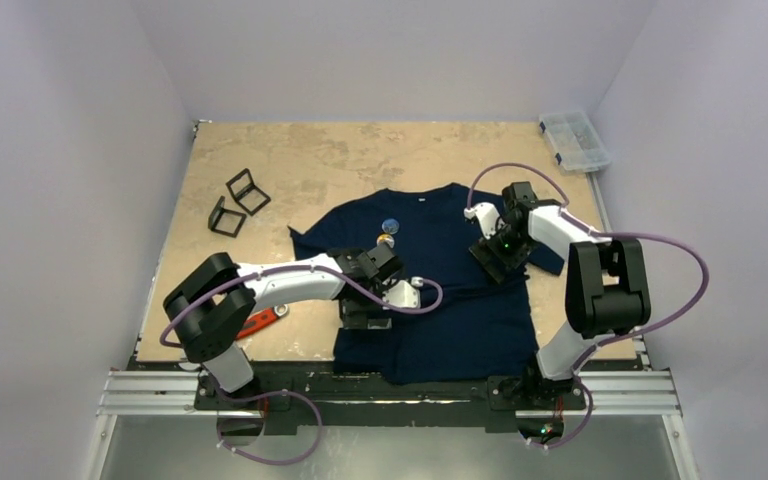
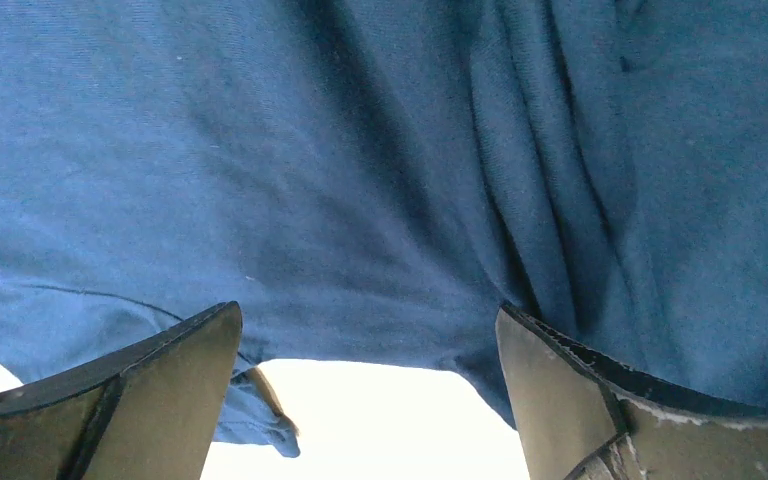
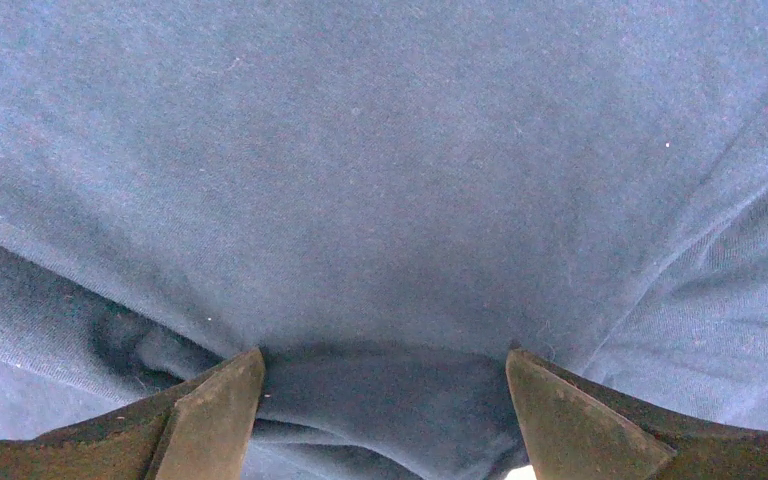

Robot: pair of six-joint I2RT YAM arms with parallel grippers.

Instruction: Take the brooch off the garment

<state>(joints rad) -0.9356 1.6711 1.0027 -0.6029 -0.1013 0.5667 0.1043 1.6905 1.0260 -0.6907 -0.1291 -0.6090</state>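
The dark navy garment [image 1: 440, 300] lies spread on the table's middle. On its chest, near the collar, sits the brooch [image 1: 389, 225], small, round and pale blue, with a small orange-and-white bit just below it. My left gripper [image 1: 364, 314] is low over the shirt's left side, below the brooch. In the left wrist view it [image 2: 368, 310] stands open, with cloth ahead and the bright table between its fingers. My right gripper [image 1: 500, 258] presses on the shirt by the right sleeve. It [image 3: 384, 352] is open, with a soft fold of cloth bulging between the fingers. Neither wrist view shows the brooch.
Two small black frame stands [image 1: 238, 202] sit at the back left of the tan table [image 1: 290, 150]. A clear compartment box [image 1: 574, 140] rests at the back right corner. An orange-red tool [image 1: 260, 322] lies by the left arm near the front edge.
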